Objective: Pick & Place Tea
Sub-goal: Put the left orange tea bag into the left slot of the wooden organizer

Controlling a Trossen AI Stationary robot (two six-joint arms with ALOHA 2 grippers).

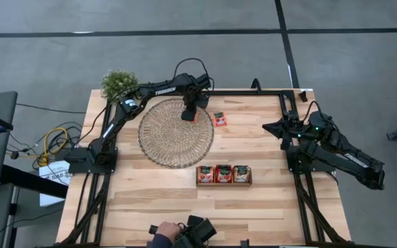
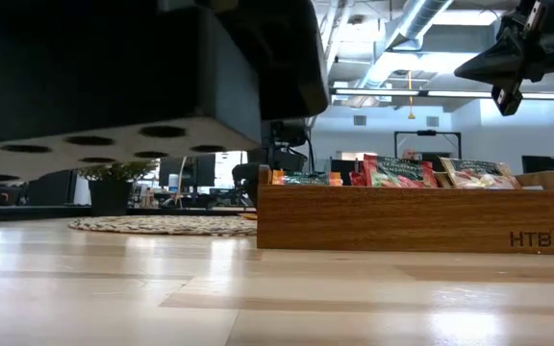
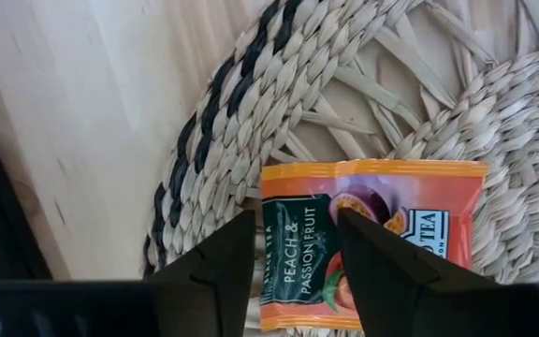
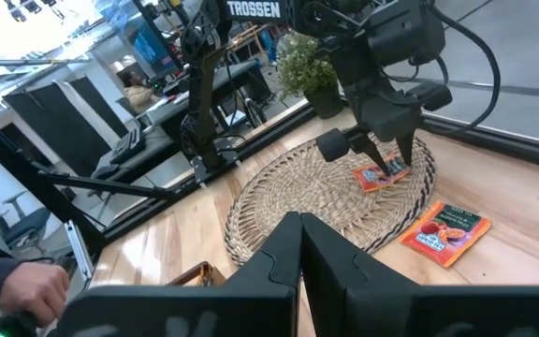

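One orange-red tea sachet (image 3: 372, 239) lies flat on the mat's rim, another (image 1: 219, 118) on the table beside it.

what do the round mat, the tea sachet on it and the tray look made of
Round mat: woven straw or similar fibre, matte; plaited pale strands with a dark band. Tea sachet: likely printed foil or coated paper, slightly glossy. Tray: brown wood, smooth; visible grain.

sachet (image 3: 372, 239) on mat (image 1: 176, 132), tray (image 1: 224, 175) nearby

Overhead, table-level and both wrist cameras share the woven mat (image 1: 176, 132).
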